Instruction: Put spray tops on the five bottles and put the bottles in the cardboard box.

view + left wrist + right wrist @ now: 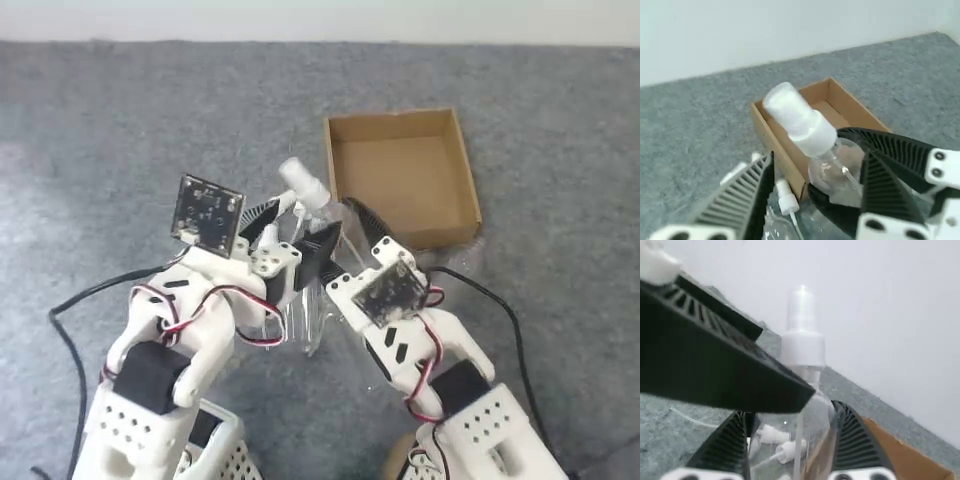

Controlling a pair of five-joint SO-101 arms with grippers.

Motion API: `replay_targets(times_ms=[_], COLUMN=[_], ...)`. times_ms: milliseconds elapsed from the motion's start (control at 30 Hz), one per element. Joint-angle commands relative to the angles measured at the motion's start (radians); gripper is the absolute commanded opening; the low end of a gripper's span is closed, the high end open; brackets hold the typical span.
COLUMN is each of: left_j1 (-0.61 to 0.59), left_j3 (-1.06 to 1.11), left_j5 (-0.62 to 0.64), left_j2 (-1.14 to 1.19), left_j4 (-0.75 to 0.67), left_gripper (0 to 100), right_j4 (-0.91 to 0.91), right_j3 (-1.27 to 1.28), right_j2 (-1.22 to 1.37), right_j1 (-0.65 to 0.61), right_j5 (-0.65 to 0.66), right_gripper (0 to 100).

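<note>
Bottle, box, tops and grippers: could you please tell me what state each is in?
Bottle: spray top on, gripped.
Box: open, empty.
Right gripper: shut on bottle.
Left gripper: open around bottle.
Loose top: unfitted, lying on carpet.

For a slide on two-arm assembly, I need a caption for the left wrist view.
The right gripper grips a clear bottle with a white spray top on it, beside the cardboard box.

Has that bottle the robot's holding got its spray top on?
On: a white spray top sits on the neck of the clear bottle; how tight, cannot tell.
</note>
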Motion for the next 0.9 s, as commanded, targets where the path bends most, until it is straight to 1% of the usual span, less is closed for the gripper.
replay_targets(times_ms=[0,133,233,333,467,533,633,733,867], left_j1=[-0.043,-0.157,-0.196,-0.193,-0.192,-0.158,-0.071,-0.002,0.011], left_j3=[-0.045,-0.051,-0.021,0.053,0.171,0.205,0.240,0.262,0.265], left_j5=[-0.002,0.003,0.002,-0.003,-0.005,-0.005,-0.006,-0.006,-0.006], left_j2=[-0.011,-0.011,-0.009,-0.009,-0.009,-0.009,-0.009,-0.009,-0.009], left_j4=[0.005,0.000,-0.017,-0.054,-0.170,-0.199,-0.201,-0.203,-0.207], left_gripper=[27,27,27,27,27,27,27,27,28], right_j4=[-0.065,-0.133,-0.150,-0.148,-0.087,-0.030,0.045,0.111,0.151], right_j3=[-0.106,-0.158,-0.215,-0.299,-0.483,-0.591,-0.741,-0.836,-0.859], right_j2=[0.139,0.265,0.351,0.421,0.527,0.595,0.697,0.774,0.825], right_j1=[0.051,0.168,0.217,0.222,0.174,0.150,0.133,0.130,0.088], right_j5=[-0.072,-0.107,-0.127,-0.132,-0.130,-0.130,-0.130,-0.132,-0.132], right_gripper=[0.6,0.6,0.6,0.6,0.6,0.6,0.6,0.6,0.6])
